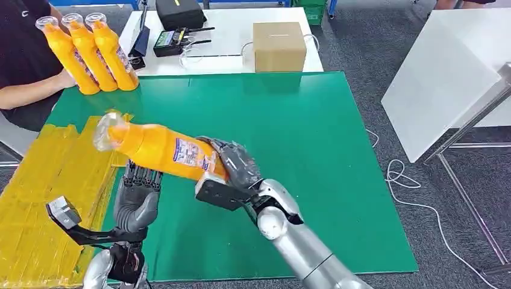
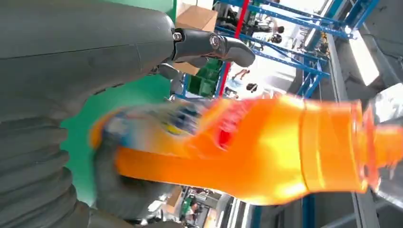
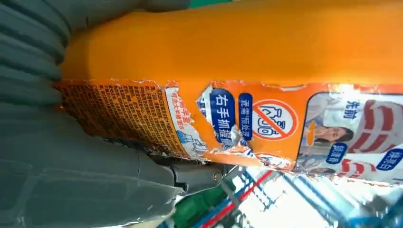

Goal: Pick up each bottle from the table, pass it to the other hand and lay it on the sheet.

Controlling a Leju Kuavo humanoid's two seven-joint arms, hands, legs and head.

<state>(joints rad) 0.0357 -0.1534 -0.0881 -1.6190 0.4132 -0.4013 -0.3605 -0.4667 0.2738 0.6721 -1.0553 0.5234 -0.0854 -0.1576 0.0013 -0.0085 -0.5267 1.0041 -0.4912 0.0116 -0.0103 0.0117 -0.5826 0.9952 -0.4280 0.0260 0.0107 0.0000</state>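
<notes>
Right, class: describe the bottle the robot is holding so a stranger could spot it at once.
Start at the green mat. Near its left edge, beside the yellow sheet, the right hand grips an orange bottle. Unlike the three bottles upright at the far corner, it lies sideways in the air, its label torn.

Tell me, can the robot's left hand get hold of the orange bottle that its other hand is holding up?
Probably yes. The left hand sits just under the orange bottle, fingers pointing up, with nothing between them. The right hand grips the bottle's base end, leaving the middle and neck bare.
</notes>
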